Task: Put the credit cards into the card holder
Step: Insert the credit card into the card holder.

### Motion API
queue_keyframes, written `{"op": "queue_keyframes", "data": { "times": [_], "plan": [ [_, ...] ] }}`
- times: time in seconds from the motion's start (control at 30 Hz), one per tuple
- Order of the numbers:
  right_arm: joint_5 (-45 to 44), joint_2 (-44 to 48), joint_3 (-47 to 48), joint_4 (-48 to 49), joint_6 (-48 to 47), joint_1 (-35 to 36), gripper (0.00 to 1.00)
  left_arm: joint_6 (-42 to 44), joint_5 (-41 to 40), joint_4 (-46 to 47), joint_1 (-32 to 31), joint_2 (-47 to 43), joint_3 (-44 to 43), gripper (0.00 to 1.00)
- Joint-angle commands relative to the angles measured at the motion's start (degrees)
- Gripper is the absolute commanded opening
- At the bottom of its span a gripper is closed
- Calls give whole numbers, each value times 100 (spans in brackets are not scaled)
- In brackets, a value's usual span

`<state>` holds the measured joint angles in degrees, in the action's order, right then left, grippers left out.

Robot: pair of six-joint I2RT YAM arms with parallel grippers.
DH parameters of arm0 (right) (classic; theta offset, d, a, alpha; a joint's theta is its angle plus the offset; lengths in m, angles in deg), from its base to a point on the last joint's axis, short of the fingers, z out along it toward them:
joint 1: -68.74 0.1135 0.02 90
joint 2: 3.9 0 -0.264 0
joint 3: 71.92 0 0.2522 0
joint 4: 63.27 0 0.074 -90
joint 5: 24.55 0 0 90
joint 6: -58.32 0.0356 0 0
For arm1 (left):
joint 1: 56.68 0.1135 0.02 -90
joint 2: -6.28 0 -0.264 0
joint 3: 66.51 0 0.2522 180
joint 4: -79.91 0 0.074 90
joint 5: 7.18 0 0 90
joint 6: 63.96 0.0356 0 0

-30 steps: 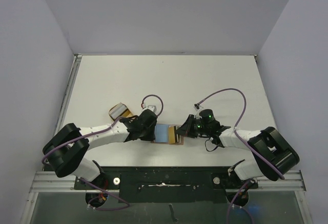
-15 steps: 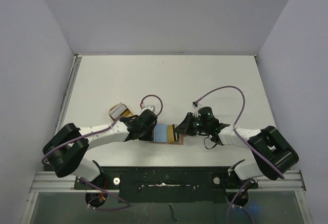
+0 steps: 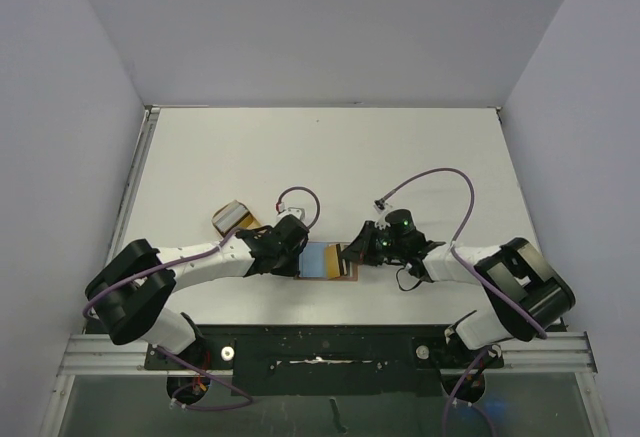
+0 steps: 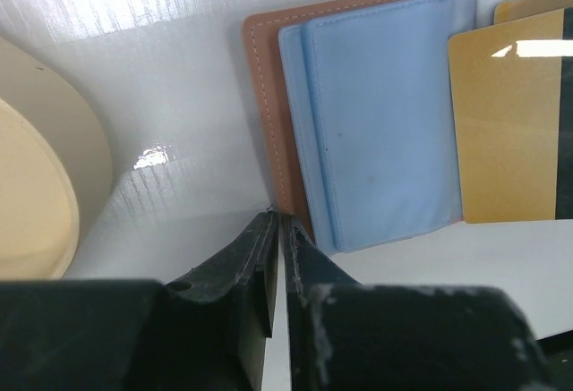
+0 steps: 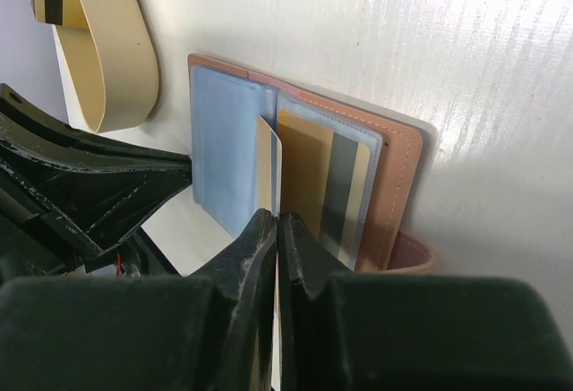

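- While the card holder (image 4: 262,96) lies open and flat on the white table (image 3: 330,157), near its front edge and between the two grippers, one striped gold card (image 5: 318,185) already sits in the clear pocket on its right half.
- A light blue sleeve (image 4: 385,123) covers the holder's left half.
- The right gripper (image 5: 277,221) is clamped on one edge of a second gold card (image 4: 506,123), holding it upright over the holder's middle fold.
- The left gripper (image 4: 279,225) has its jaws almost together at the holder's near left corner; whether they nip the leather cannot be told.
- The step in hand looks like feeding the held card into a pocket.
- The next move likely calls for tipping the card flatter, lining its edge up with a pocket mouth, and sliding it in while the holder is kept from skidding.
- A pale tan case (image 5: 116,51) lies further left, apart from the holder.
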<state>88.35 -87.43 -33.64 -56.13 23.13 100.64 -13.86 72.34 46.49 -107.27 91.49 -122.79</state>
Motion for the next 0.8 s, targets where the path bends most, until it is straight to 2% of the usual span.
{"op": "queue_keyframes", "data": {
  "times": [0.0, 0.4, 0.77],
  "plan": [
    [-224, -110, -31, 336, -145, -20, 0, 13, 16, 244, -48, 27, -3, 7],
    [-384, 218, 63, -220, -322, -26, 0, 11, 18, 188, -61, -15, -19, 7],
    [-349, 53, 98, -161, -303, -26, 0, 8, 31, 177, -70, -7, -38, 7]
  ]
}}
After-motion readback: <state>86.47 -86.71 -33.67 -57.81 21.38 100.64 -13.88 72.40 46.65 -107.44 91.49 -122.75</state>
